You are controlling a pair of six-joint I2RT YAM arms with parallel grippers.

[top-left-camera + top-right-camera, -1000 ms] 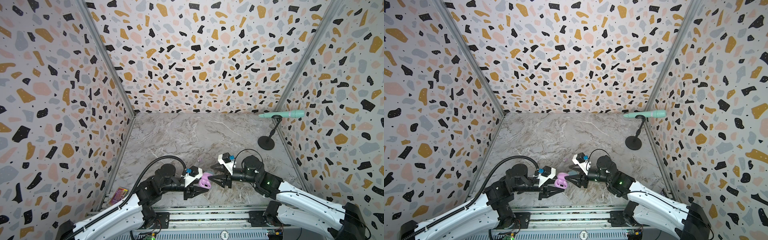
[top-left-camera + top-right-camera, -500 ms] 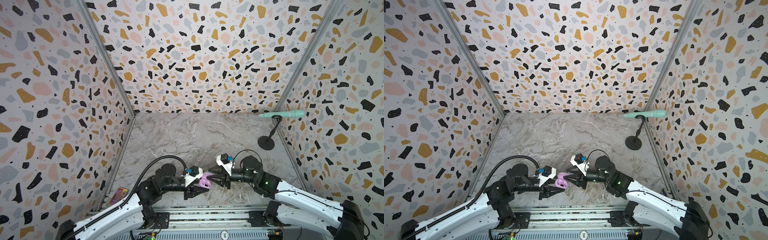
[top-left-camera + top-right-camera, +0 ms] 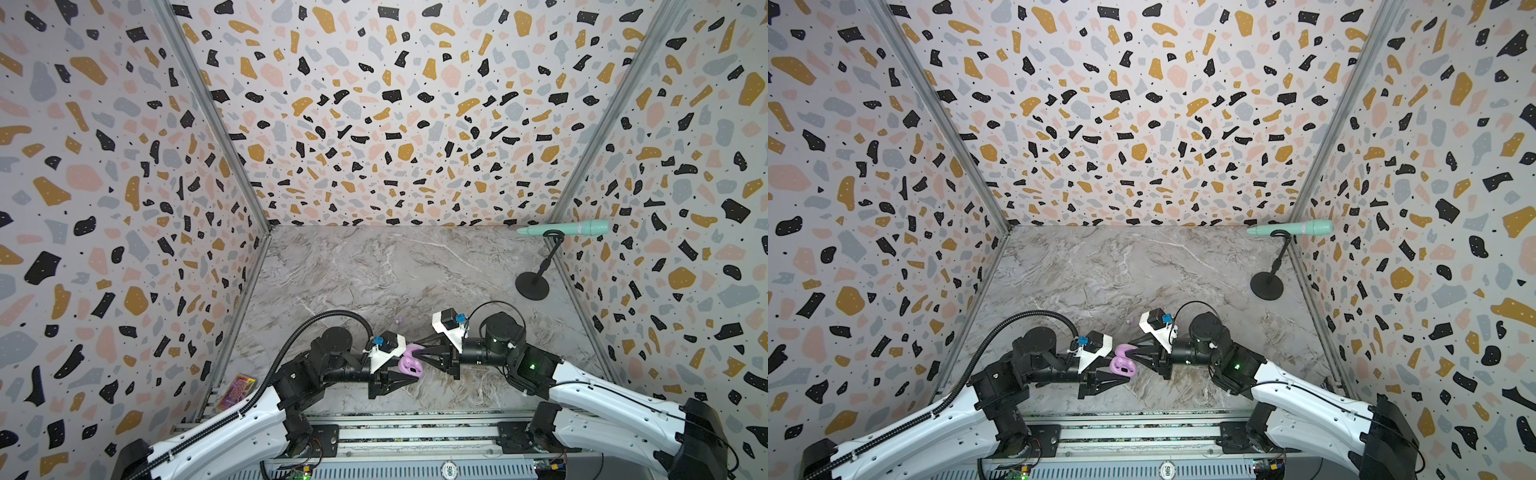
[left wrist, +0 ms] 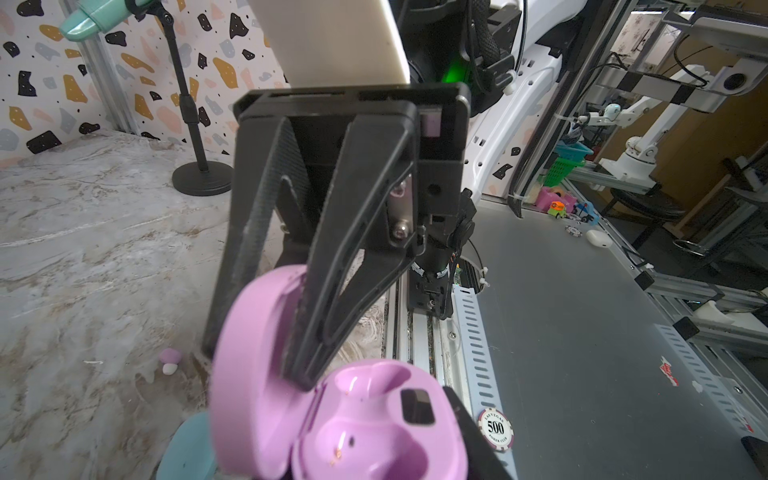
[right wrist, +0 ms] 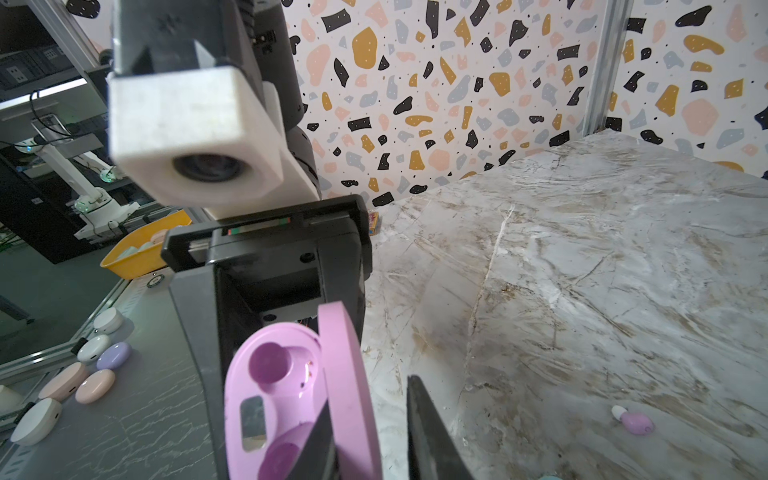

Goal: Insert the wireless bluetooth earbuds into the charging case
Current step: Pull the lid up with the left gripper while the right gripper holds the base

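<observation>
Item: charging case (image 3: 410, 365), lilac, pill-shaped, hinged open. It was held clear of the table (image 3: 374, 270) near the front edge, clamped by its base in the left gripper (image 3: 406, 374), whose fingers were drawn tight against it. The lid (image 5: 349, 395) was stood up on its hinge and the two round sockets (image 5: 270, 368) were exposed. The right gripper (image 3: 417, 353) was brought in from the opposite side, tip to tip with the left. Its fingers (image 5: 428, 436) were set narrow and placed astride the lid: one was laid against the inner face, while the other was seen just clear of the outer face, a sliver of table showing between them, so no full grip on the lid was made out. Item: earbud (image 3: 400, 320) – one only was seen, lilac with a whitish tip, lying on its side on the marbled table just beyond the two grippers and apart from both; it was also caught in the left wrist view (image 4: 169, 360) and the right wrist view (image 5: 633, 422). Other stock: a mint-green microphone (image 3: 569, 228) was clipped level on a black stand (image 3: 532, 286) at the far right corner. A colourful card packet (image 3: 237, 390) was lodged at the front left edge, and a poker chip (image 4: 496, 428) was set on the front rail.
</observation>
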